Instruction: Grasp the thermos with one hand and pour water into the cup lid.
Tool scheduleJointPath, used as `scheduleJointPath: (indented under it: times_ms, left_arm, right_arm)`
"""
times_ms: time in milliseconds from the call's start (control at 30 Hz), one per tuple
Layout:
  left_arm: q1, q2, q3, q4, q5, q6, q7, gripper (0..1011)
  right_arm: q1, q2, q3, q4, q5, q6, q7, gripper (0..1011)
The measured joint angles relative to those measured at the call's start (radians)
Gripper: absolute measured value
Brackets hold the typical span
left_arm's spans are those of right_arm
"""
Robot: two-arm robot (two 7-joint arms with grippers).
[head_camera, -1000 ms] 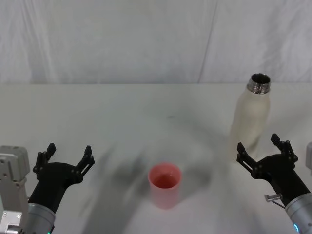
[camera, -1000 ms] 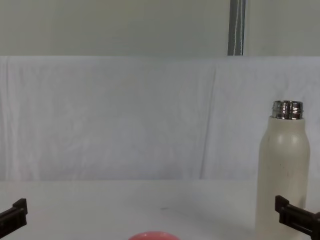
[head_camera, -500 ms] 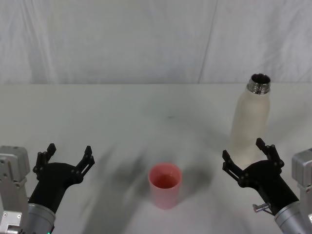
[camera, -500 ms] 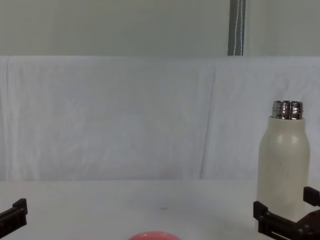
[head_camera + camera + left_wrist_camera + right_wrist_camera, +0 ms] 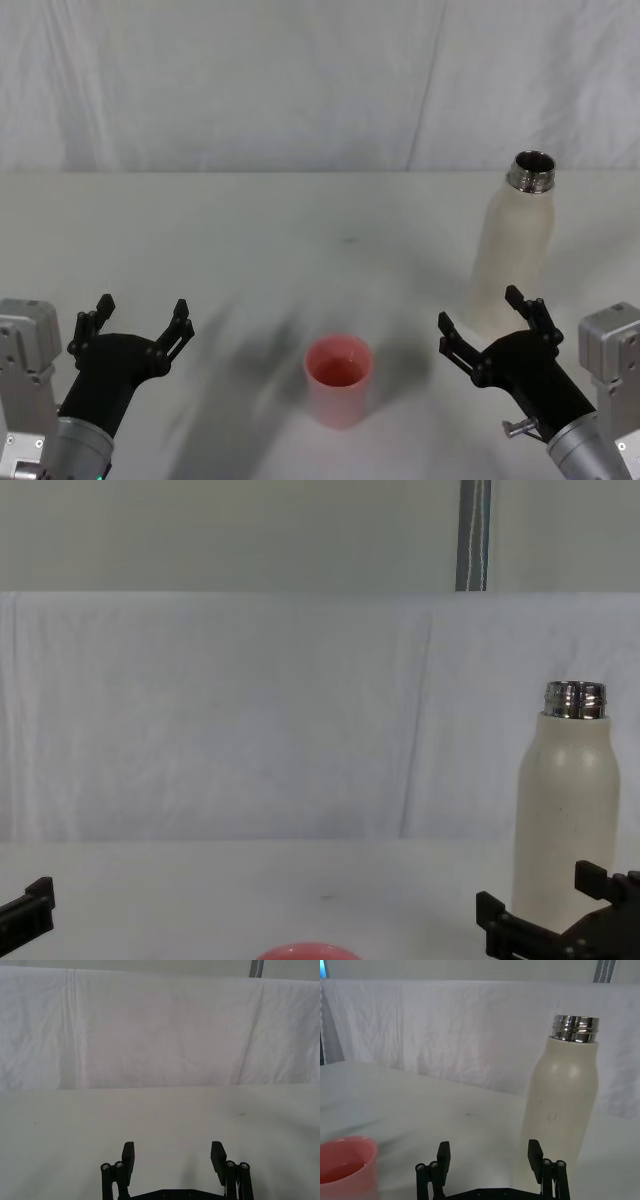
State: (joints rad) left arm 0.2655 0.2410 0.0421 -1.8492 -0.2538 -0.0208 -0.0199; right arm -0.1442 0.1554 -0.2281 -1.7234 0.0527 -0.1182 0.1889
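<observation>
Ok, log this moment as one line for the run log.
phase: approach | right gripper: open, near thermos, no contact | left gripper: open, parked near left | cup lid: upright, centre | thermos: upright, uncapped

White table point(image 5: 300, 215), creased white cloth backdrop point(image 5: 250, 710), plain wall point(image 5: 230, 535) above.
</observation>
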Motion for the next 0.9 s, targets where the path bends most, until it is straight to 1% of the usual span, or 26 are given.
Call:
scheduleJointPath:
  times_ms: [167,333,900]
  left_arm:
    - [0.0,0.0,0.0,0.0,0.0,0.0,0.0,1001]
    - [0.0,0.0,0.0,0.0,0.0,0.0,0.0,1001]
    - [0.0,0.0,0.0,0.0,0.0,0.0,0.0,1001]
  right_arm:
    - [0.0,0.003,0.0,0.003,0.008,0.004,0.005,1001]
    - [0.004,0.013,0.005,0.007,0.023,0.006,0.017,1001]
    - [0.002,0.011,0.004,0.006,0.021,0.006,0.015,1001]
